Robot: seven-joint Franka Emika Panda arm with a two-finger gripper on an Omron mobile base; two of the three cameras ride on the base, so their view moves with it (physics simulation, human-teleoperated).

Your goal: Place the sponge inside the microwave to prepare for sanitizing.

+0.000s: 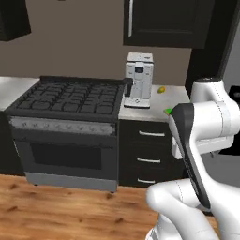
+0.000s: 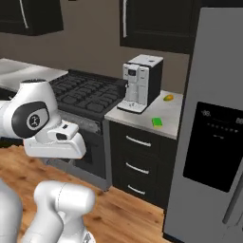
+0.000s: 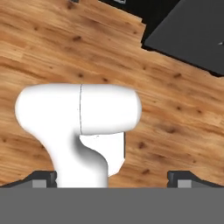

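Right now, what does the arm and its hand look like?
Glossy white rounded arm with a dark band down one link and a dark round joint cap bearing a small pale mark. The hand ends in two small dark finger tips. No cables visible.

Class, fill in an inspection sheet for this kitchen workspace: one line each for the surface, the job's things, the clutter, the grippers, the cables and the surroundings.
Surface: pale counter between the stove and the fridge, over dark drawers.
Job's things: small green sponge lying near the counter's front edge; microwave, nothing seen.
Clutter: coffee machine standing at the counter's stove end; small yellow item near the back wall.
Grippers: gripper open, fingers wide apart, nothing between them, pointing at the wooden floor.
Cables: nothing seen.
Surroundings: black gas stove, grey fridge, dark wall cabinets.
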